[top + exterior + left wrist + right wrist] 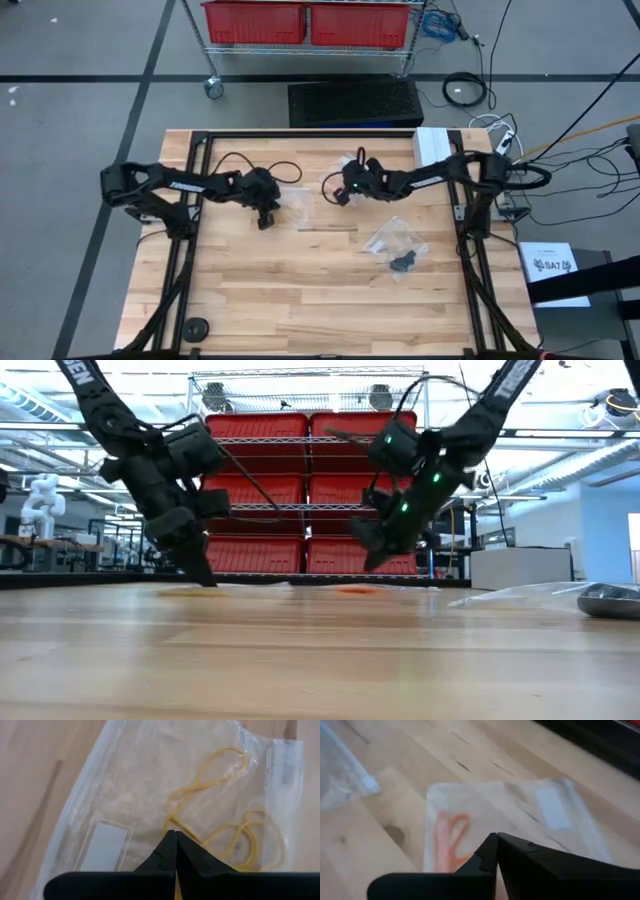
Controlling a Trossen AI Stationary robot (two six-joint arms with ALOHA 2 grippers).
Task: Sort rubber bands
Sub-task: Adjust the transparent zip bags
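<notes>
A wooden table (300, 280) is seen from above, with a clear plastic bag (396, 240) lying toward its right side and a small black round disc (197, 327) near its lower left corner. Beyond the table, red bins (305, 22) are held on a wire shelf cart, a black mat (355, 102) lies on the floor, and cables (466, 90) are coiled nearby.

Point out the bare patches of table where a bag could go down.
Free: the near wooden table between the black disc and the bag of black bands. Crowded: the far middle, where the left gripper and right gripper work over bags.
</notes>
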